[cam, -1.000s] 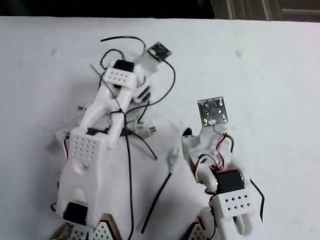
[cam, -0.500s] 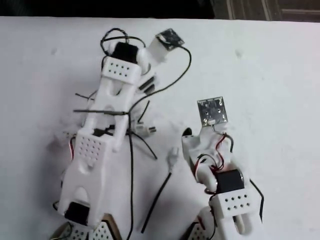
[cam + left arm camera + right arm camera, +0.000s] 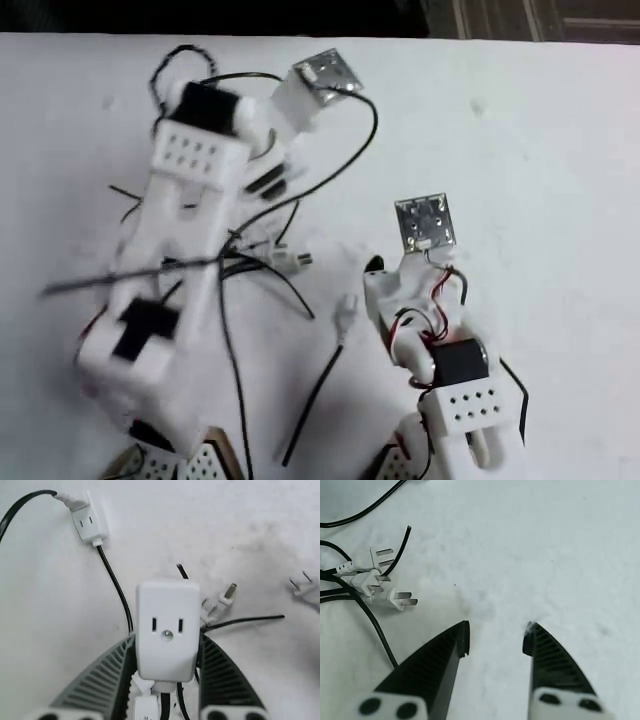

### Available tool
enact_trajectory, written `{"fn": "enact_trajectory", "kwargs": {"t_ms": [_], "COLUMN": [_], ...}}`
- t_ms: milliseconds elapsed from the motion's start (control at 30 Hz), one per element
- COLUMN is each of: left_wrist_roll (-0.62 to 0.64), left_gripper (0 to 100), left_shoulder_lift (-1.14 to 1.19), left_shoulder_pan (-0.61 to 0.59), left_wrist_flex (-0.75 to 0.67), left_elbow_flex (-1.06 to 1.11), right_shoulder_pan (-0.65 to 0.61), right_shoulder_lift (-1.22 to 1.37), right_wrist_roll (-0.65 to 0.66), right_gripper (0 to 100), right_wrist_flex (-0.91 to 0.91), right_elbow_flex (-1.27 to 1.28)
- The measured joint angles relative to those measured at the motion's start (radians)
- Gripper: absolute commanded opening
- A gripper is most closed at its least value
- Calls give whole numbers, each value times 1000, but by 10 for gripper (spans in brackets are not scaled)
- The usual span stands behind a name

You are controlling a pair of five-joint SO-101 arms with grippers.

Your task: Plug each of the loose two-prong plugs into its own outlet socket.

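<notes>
The left claw point(image 3: 166, 647) is shut tight on a white socket point(image 3: 167, 615) and holds it over the table point(image 3: 45, 605). A second socket point(image 3: 90, 522) lies farther off on the table. The right claw point(image 3: 495, 635) is wide open with nothing in it. Loose plugs point(image 3: 375, 580) lie in a bunch near it.

Outlet socket point(image 3: 167, 630): white plastic, smooth, slight gloss. 2-prong plugs point(image 3: 391, 596): white plastic bodies, bright metal prongs. Cords point(image 3: 114, 585): black, smooth sheath. Table point(image 3: 560, 150): white, matt. Right gripper point(image 3: 496, 630): dark ribbed plastic, matt.
</notes>
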Motion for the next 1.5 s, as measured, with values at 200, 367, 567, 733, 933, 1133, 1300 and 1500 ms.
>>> {"fn": "enact_trajectory", "kwargs": {"t_ms": [200, 367, 567, 733, 933, 1133, 1300, 1500], "left_wrist_roll": [-46, -49, -117, -98, -83, -83, -83, -83], "left_gripper": [20, 23, 170, 269, 268, 267, 267, 267], "left_shoulder_lift": [-387, -674, -974, -1215, -1415, -1433, -1433, -1433], "left_shoulder_pan": [0, 0, 0, -64, -123, -126, -172, -216], "left_wrist_flex": [-25, -158, -336, -394, -407, -473, -609, -821], "left_elbow_flex": [408, 770, 1151, 1275, 1352, 1554, 1694, 1863], "right_shoulder_pan": [0, 0, 0, 0, 0, 0, -2, -29], "right_shoulder_lift": [0, 0, 0, 0, 0, 0, 0, 0], "right_wrist_roll": [0, 0, 0, 0, 0, 0, 0, 0], "right_gripper": [173, 173, 173, 173, 173, 173, 173, 173], "right_wrist_flex": [0, 0, 0, 0, 0, 0, 0, 0], "right_elbow_flex": [0, 0, 0, 0, 0, 6, 6, 21]}}
